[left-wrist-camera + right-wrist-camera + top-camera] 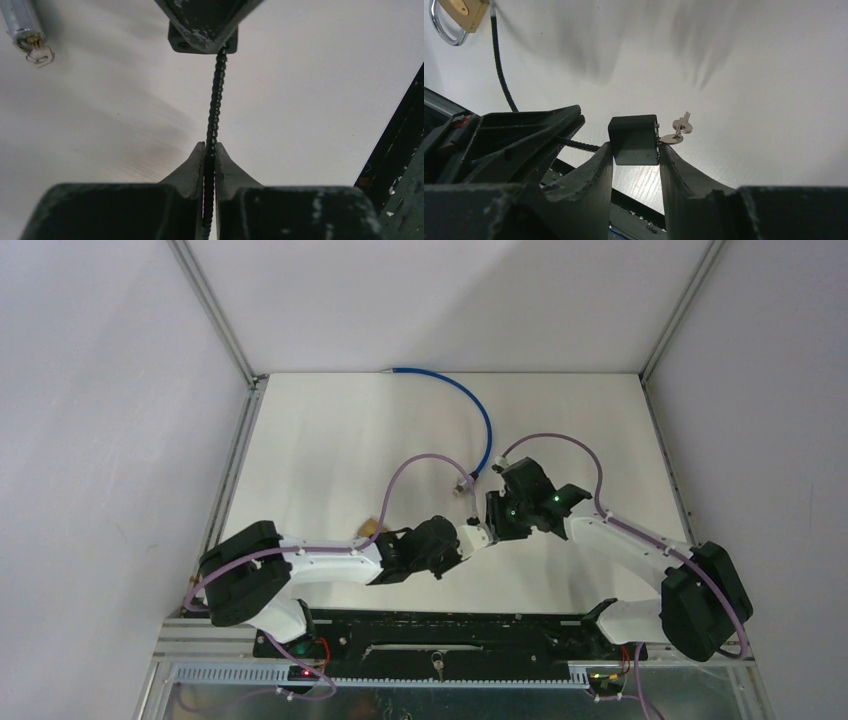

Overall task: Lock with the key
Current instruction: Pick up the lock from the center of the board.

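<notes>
In the right wrist view, my right gripper (636,150) is shut on a black lock body (634,137) and holds it above the table. A silver key (671,139) sticks out of the body's right side, with a second key (683,125) on its ring. A black twisted cable (499,60) runs from the body. In the left wrist view, my left gripper (210,146) is shut on that cable (215,95) just short of the lock body (200,42). In the top view the two grippers, left (470,537) and right (493,520), meet at the table's middle.
A brass padlock (461,12) with a silver shackle lies on the table behind the left arm; it also shows in the top view (368,527). A blue cable (480,415) with a silver end (25,30) curves across the back. The black frame rail (395,145) runs along the near edge.
</notes>
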